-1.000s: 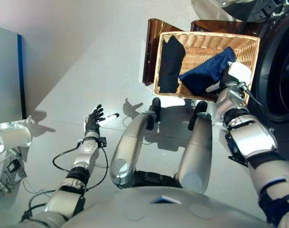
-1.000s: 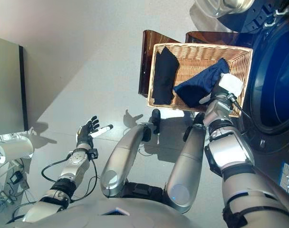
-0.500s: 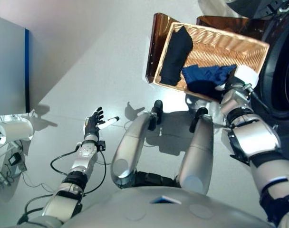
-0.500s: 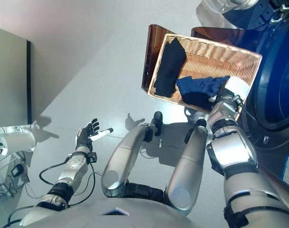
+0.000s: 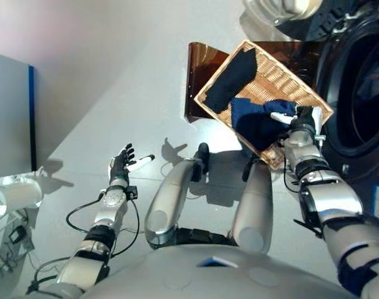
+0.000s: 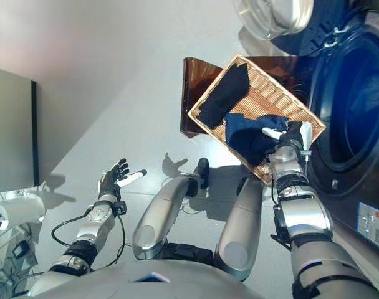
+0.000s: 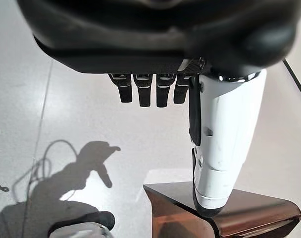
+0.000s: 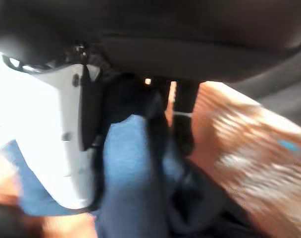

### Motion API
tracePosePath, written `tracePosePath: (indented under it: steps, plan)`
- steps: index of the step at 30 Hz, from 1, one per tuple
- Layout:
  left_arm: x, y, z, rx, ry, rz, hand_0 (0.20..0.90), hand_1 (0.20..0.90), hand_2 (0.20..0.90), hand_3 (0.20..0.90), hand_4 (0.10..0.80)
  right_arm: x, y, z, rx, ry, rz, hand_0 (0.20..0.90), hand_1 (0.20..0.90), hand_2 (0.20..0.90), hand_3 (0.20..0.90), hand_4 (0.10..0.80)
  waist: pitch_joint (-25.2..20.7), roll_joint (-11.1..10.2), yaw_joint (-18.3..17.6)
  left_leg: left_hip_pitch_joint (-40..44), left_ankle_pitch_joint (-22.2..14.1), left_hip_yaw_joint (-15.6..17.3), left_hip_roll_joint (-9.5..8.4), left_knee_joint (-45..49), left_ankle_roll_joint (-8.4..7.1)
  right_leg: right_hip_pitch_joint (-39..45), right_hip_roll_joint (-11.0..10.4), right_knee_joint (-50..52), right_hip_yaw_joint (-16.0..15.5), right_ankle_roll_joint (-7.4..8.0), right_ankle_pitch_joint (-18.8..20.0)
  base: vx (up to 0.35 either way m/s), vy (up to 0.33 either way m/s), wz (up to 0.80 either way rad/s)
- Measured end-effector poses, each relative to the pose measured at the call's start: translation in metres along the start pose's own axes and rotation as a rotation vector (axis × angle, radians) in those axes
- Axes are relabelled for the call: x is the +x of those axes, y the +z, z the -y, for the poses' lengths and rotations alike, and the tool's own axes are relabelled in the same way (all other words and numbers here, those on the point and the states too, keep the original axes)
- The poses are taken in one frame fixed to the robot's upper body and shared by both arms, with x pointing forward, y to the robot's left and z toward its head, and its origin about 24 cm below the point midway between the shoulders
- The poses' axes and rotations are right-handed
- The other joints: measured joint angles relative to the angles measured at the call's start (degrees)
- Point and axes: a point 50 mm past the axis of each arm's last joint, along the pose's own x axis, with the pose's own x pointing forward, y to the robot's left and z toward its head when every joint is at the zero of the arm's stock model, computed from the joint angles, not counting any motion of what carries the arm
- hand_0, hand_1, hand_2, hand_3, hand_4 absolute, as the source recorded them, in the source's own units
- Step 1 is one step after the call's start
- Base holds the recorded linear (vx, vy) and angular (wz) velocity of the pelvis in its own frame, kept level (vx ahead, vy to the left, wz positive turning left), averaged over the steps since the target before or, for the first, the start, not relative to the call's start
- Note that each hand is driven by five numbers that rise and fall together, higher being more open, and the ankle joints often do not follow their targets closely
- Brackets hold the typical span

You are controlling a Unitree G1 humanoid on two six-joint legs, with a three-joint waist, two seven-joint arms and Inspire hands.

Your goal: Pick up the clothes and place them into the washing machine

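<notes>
Inside the wicker basket point(image 5: 283, 81) lie a black garment point(image 5: 232, 80) and a blue garment point(image 5: 255, 121).

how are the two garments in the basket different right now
The blue garment is bunched up, while the black garment lies long and flat. The right hand pinches the blue garment; nothing touches the black garment. The blue garment sits at the basket's end nearer the robot, the black one at the far side. Both are dark cloth inside the same basket.

Brown stand point(image 5: 199, 81) under basket; grey cabinet point(image 5: 12, 112) left.
</notes>
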Motion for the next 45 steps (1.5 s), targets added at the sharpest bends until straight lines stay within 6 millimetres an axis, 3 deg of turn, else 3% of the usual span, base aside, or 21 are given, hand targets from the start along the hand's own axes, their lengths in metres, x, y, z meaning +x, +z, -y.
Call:
tracePosePath:
  steps: [3,8,14,22,27,29,34,40,45]
  plan:
    - [0.000,-0.008,-0.005,-0.013,0.030,-0.037,0.900,0.900,0.900,0.900,0.800,-0.001,0.000,-0.001,0.049,-0.002,0.001,0.200,0.200,0.200,0.200,0.300,-0.44,-1.37,-1.02,2.95,1.13,0.05,0.36,-3.63,-0.55,3.11,0.41,-4.05,-0.54,0.22,1.17,0.078,-0.058,-0.11]
    - [-0.002,-0.017,-0.010,-0.023,0.053,-0.079,0.900,0.900,0.900,0.900,0.800,-0.008,-0.022,0.000,0.238,-0.026,-0.078,0.200,0.200,0.200,0.200,0.300,-0.67,-2.77,-1.16,8.55,3.24,-0.12,0.48,-10.04,-1.18,8.64,0.70,-10.46,-1.72,0.28,3.42,0.065,-0.040,-0.07]
    - [-0.003,-0.021,-0.012,-0.040,0.069,-0.096,0.900,0.900,0.900,0.900,0.800,-0.022,-0.039,-0.012,0.445,0.028,-0.123,0.200,0.200,0.200,0.200,0.300,-0.54,-3.22,-1.49,13.98,4.49,0.06,0.55,-14.56,-0.29,13.89,1.08,-14.84,-2.39,0.32,4.97,0.072,-0.037,-0.05]
    - [-0.004,-0.022,-0.014,-0.069,0.089,-0.102,0.900,0.900,0.900,0.900,0.800,-0.047,-0.004,-0.012,0.582,0.162,0.136,0.200,0.200,0.200,0.200,0.300,-0.46,-4.32,-2.88,18.29,5.07,0.53,0.62,-18.01,-0.27,18.17,1.55,-18.40,-2.62,0.63,5.56,0.041,-0.023,-0.03]
    - [-0.004,-0.024,-0.017,-0.051,0.099,-0.106,0.900,0.900,0.900,0.900,0.800,-0.053,-0.003,-0.010,0.475,0.176,0.208,0.200,0.200,0.200,0.200,0.300,-0.47,-6.04,-2.73,19.67,5.24,0.63,0.80,-18.75,-0.10,19.62,1.66,-19.28,-2.85,0.89,6.06,-0.010,-0.013,-0.01]
    - [-0.004,-0.024,-0.017,-0.046,0.099,-0.105,0.900,0.900,0.900,0.900,0.800,-0.051,-0.009,-0.008,0.305,0.157,0.224,0.200,0.200,0.200,0.200,0.300,-0.53,-6.68,-2.70,19.83,5.23,0.71,0.82,-18.81,-0.12,19.67,1.51,-19.22,-2.82,0.87,6.04,-0.079,-0.021,-0.02]
    - [-0.004,-0.024,-0.018,-0.032,0.103,-0.105,0.900,0.900,0.900,0.900,0.800,-0.046,-0.040,-0.009,-0.015,0.096,0.109,0.200,0.200,0.200,0.200,0.300,-0.42,-6.61,-2.69,19.11,5.30,0.71,0.80,-18.49,-0.26,18.91,1.42,-18.74,-2.78,0.76,5.75,-0.078,-0.015,0.00]
    - [-0.004,-0.024,-0.018,-0.026,0.100,-0.104,0.900,0.900,0.900,0.900,0.800,-0.044,-0.054,-0.011,-0.295,0.140,0.093,0.200,0.200,0.200,0.200,0.300,1.20,-5.08,-2.80,16.94,5.43,0.69,0.52,-17.44,-0.43,16.51,0.99,-17.36,-2.60,0.71,5.85,-0.050,0.000,0.02]
    - [-0.002,-0.021,-0.016,-0.028,0.095,-0.094,0.900,0.900,0.900,0.900,0.800,-0.033,-0.031,-0.015,-0.380,0.129,0.152,0.200,0.200,0.200,0.200,0.300,2.97,-2.40,-2.80,13.85,5.48,0.87,0.40,-15.60,-0.44,13.47,0.71,-15.56,-2.25,0.61,5.90,-0.039,0.013,0.02]
